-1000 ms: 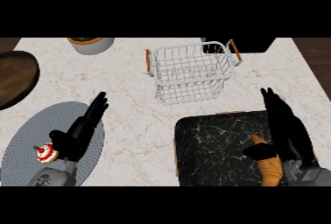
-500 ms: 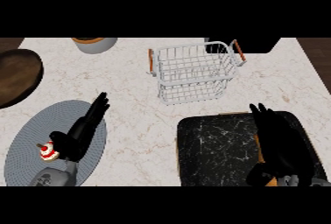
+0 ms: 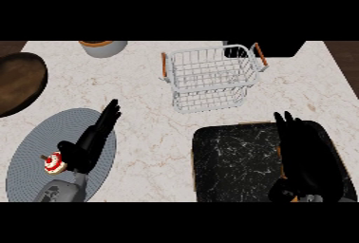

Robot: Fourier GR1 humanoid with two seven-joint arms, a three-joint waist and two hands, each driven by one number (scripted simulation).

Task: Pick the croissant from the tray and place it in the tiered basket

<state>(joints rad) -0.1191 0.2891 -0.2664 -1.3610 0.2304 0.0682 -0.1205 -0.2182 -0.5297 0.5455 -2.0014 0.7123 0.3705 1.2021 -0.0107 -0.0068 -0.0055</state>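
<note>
The black marbled tray point(image 3: 231, 161) lies at the near right of the counter. My right hand point(image 3: 306, 159) lies flat over the tray's right half, fingers straight and pointing away from me. It covers the croissant point(image 3: 279, 153), of which only a thin orange sliver shows at the hand's left edge. The white wire tiered basket point(image 3: 210, 78) with orange handles stands behind the tray, with nothing in it. My left hand point(image 3: 91, 142) rests open over the grey oval placemat point(image 3: 35, 152) at the near left.
A small red and white item point(image 3: 54, 162) sits on the grey placemat beside my left hand. A dark wooden bowl point(image 3: 17, 83) is at the far left edge. A grey pot point(image 3: 103, 47) stands at the back.
My right hand has drawn back toward me over the tray and now covers the croissant that showed beside it a second ago. The left hand has stayed put.
</note>
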